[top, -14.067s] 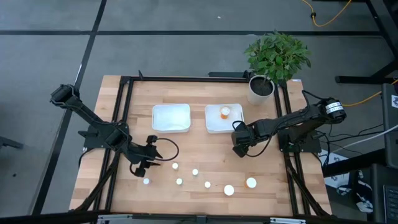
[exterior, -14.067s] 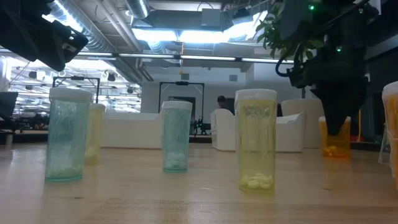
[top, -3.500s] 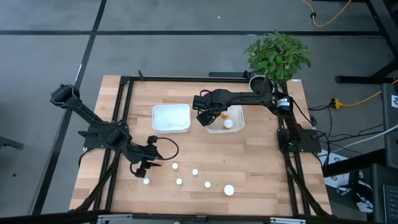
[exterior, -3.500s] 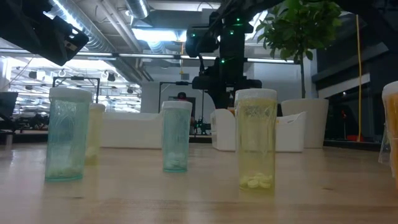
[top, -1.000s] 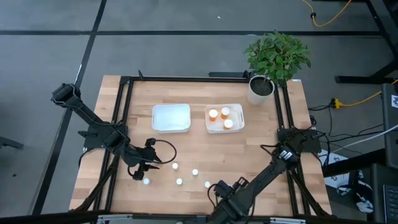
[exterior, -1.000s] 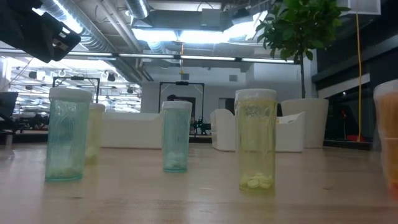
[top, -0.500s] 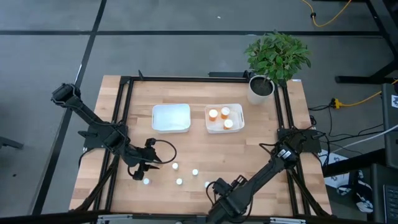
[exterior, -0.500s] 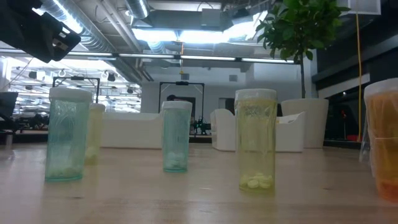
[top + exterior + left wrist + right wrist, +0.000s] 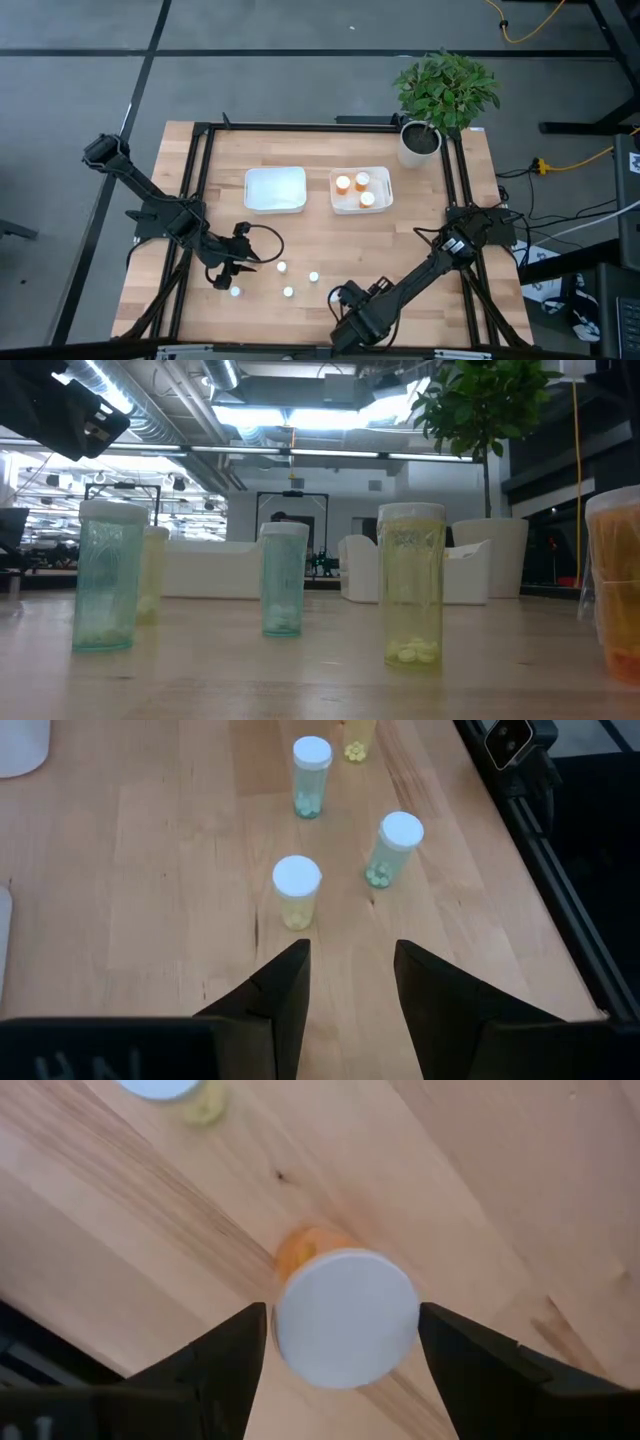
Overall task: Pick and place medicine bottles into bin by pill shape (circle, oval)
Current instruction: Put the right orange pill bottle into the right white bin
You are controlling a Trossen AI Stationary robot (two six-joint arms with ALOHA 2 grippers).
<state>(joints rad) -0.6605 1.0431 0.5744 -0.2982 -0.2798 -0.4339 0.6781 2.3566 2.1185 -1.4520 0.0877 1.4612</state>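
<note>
Flanking a round white-capped orange bottle (image 9: 345, 1315), right gripper (image 9: 345, 1342) jaws.
</note>
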